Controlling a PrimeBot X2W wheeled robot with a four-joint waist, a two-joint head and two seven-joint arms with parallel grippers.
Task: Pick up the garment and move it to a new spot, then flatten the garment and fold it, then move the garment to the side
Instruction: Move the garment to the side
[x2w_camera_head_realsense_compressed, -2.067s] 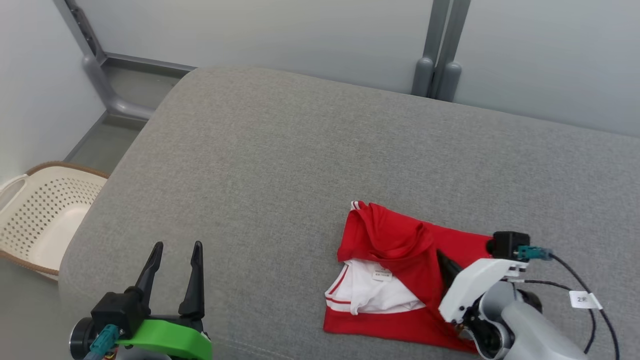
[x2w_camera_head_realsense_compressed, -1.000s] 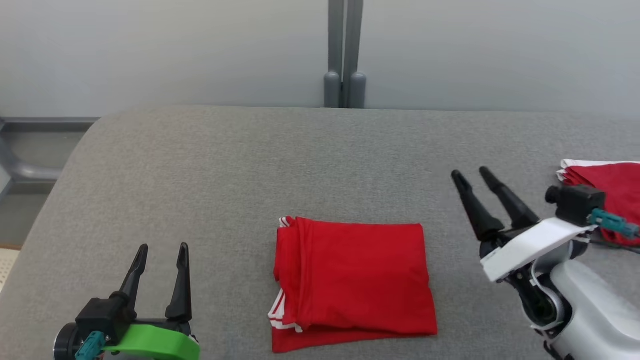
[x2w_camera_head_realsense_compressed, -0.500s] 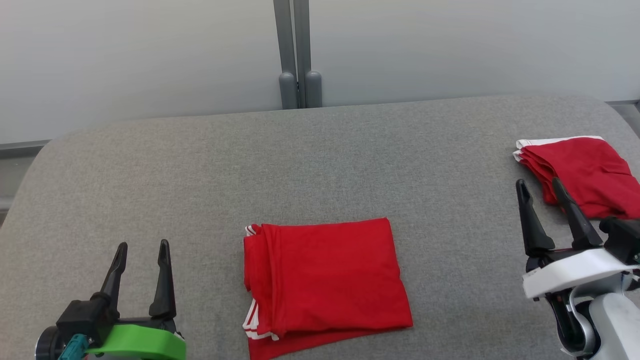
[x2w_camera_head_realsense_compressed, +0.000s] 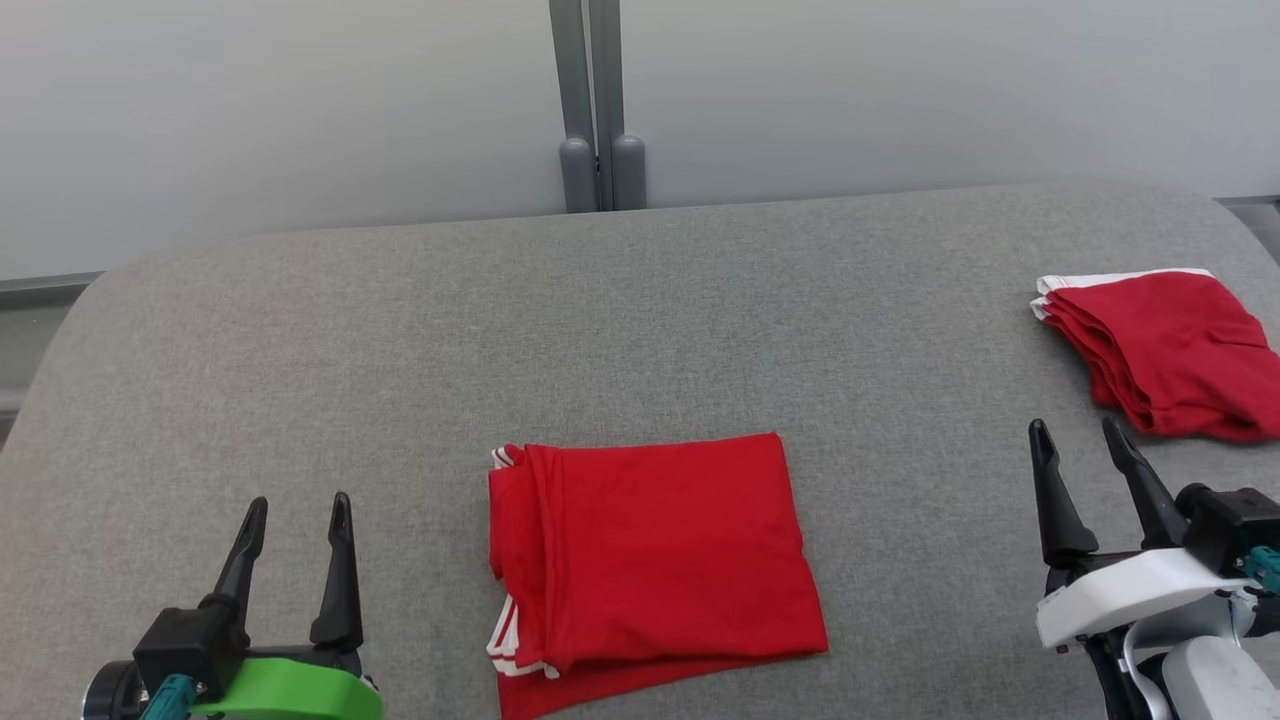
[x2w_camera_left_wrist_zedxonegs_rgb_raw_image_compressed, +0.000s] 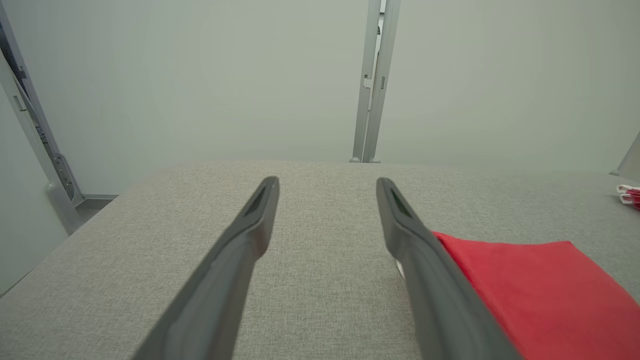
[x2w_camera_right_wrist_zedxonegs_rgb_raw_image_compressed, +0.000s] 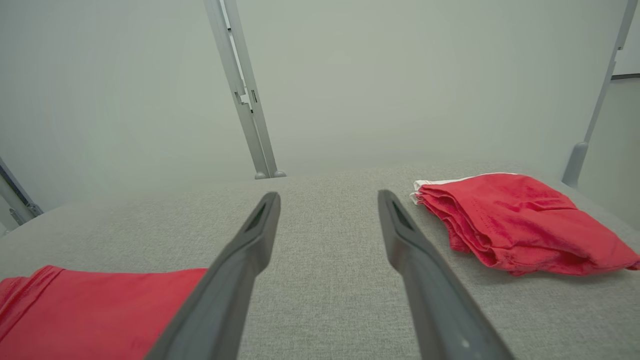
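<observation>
The garment (x2w_camera_head_realsense_compressed: 650, 560) is red with white trim and lies folded into a neat rectangle on the grey padded surface (x2w_camera_head_realsense_compressed: 400, 350), at the front centre. My left gripper (x2w_camera_head_realsense_compressed: 300, 500) stands open at the lower left, apart from the garment. My right gripper (x2w_camera_head_realsense_compressed: 1075, 427) stands open at the lower right, also apart from it. In the left wrist view the open gripper (x2w_camera_left_wrist_zedxonegs_rgb_raw_image_compressed: 326, 181) has the garment (x2w_camera_left_wrist_zedxonegs_rgb_raw_image_compressed: 540, 290) beside its right finger. In the right wrist view the open gripper (x2w_camera_right_wrist_zedxonegs_rgb_raw_image_compressed: 328, 195) has the garment (x2w_camera_right_wrist_zedxonegs_rgb_raw_image_compressed: 100, 310) at its lower left.
A second folded red garment (x2w_camera_head_realsense_compressed: 1165, 350) lies near the surface's right edge, seen too in the right wrist view (x2w_camera_right_wrist_zedxonegs_rgb_raw_image_compressed: 520, 220). Grey posts (x2w_camera_head_realsense_compressed: 598, 150) stand against the pale wall behind. The surface's rounded left edge drops off at the far left.
The head view has swung to the right, bringing the second folded garment into sight. My right gripper has come off the garment and drawn back to the lower right, open. The garment now lies folded flat.
</observation>
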